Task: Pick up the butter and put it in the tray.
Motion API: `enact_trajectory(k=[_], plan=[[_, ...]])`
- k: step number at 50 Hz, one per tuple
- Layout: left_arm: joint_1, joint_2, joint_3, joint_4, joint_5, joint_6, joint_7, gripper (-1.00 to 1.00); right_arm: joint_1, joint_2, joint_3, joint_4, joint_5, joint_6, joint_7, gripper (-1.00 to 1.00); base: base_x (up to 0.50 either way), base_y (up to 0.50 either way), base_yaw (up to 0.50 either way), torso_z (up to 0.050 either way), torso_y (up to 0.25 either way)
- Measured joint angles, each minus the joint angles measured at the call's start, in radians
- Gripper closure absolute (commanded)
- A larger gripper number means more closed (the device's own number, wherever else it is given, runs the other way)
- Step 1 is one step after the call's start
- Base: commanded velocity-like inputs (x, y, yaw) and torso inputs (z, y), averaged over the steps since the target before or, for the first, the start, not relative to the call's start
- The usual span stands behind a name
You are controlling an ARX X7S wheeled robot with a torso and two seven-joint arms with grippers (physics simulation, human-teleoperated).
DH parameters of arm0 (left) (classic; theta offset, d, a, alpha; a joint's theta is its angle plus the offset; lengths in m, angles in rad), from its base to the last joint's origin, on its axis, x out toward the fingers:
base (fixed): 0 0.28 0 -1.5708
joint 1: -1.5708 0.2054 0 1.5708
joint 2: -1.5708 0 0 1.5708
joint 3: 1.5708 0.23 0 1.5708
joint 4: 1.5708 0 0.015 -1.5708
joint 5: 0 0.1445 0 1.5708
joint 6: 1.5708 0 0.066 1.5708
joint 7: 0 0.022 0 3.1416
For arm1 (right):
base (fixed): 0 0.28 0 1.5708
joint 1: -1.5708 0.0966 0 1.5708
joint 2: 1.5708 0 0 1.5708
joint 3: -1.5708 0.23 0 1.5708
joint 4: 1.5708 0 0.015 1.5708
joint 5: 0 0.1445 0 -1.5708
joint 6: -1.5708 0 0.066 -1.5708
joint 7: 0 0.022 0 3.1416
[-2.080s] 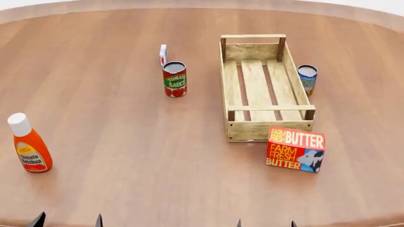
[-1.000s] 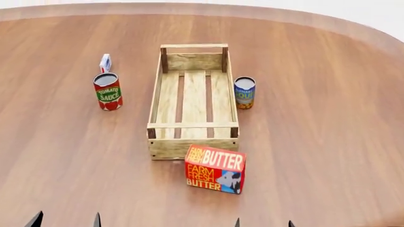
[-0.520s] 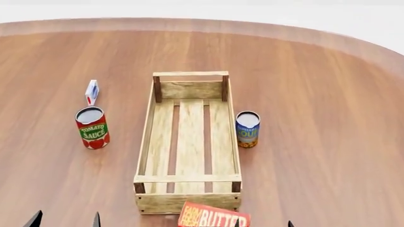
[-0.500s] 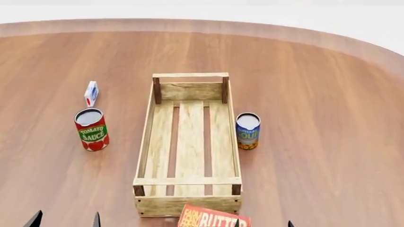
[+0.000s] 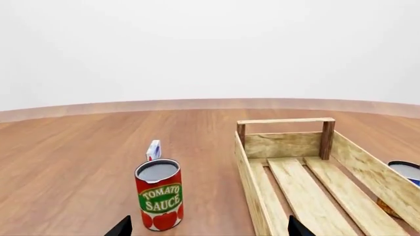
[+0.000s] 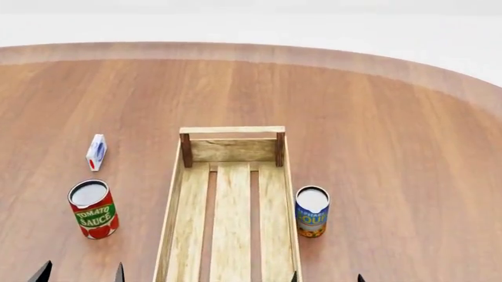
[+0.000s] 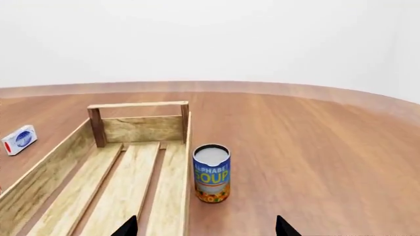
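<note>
Butter is out of sight in all three views, so its place cannot be told. Tray [image 6: 227, 205] lies lengthwise ahead of the grippers on the wooden table [image 6: 392, 135], its slatted floor bare, its far end rail standing away from the fingers and its near end cut off by the frame edge. Only dark fingertips show along the lower edge of the head view: the left gripper [image 6: 81, 273] sits before the sauce can [image 6: 93, 209], the right gripper [image 6: 325, 277] before the soup can [image 6: 312, 211]. Both pairs of tips are spread apart with nothing between them. The sauce can stands upright to the tray's left, well apart from it; the soup can stands upright just beside the tray's right wall. A small white carton [image 6: 96, 152] lies beyond the sauce can, farther from the left fingers [image 5: 120, 227].
</note>
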Motion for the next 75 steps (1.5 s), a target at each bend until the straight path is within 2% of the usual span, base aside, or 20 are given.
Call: enact_trajectory(k=[11,17,23,34,41,47,56,67,75], plan=[[-0.001,-0.006,0.009,-0.003,-0.005,0.002,-0.009,-1.00,-0.006,0.006,-0.006,-0.010,0.014,-0.008,0.005,-1.00,0.00,0.00,0.00,0.000,0.000],[-0.001,-0.007,0.015,-0.005,-0.005,0.001,-0.018,-1.00,-0.013,0.017,0.005,-0.113,0.066,0.092,0.032,-1.00,0.00,0.00,0.00,0.000,0.000],[0.001,-0.008,0.021,-0.004,-0.004,-0.001,-0.027,-1.00,0.019,0.045,0.018,-0.325,0.126,0.300,0.094,-1.00,0.00,0.00,0.00,0.000,0.000],[-0.004,-0.012,0.029,-0.015,-0.003,-0.002,-0.041,-1.00,0.198,0.075,0.069,-0.601,0.280,0.709,0.201,-1.00,0.00,0.00,0.00,0.000,0.000],[-0.006,-0.016,0.033,-0.017,-0.006,-0.003,-0.047,-1.00,0.285,0.083,0.083,-0.656,0.339,0.854,0.234,-1.00,0.00,0.00,0.00,0.000,0.000],[-0.008,-0.018,0.036,-0.019,-0.009,-0.003,-0.051,-1.00,0.379,0.111,0.078,-0.655,0.399,0.958,0.204,-1.00,0.00,0.00,0.00,0.000,0.000],[-0.009,-0.021,0.041,-0.019,-0.013,-0.003,-0.059,-1.00,0.619,0.161,0.120,-0.626,0.645,1.262,0.186,-1.00,0.00,0.00,0.00,0.000,0.000],[-0.012,-0.025,0.048,-0.027,-0.016,-0.001,-0.067,-1.00,0.946,0.311,-0.072,-0.478,1.022,1.439,0.200,-1.00,0.00,0.00,0.00,0.000,0.000],[-0.012,-0.030,0.052,-0.027,-0.020,-0.001,-0.070,-1.00,1.189,0.404,-0.379,-0.437,1.152,1.489,0.107,-1.00,0.00,0.00,0.00,0.000,0.000]])
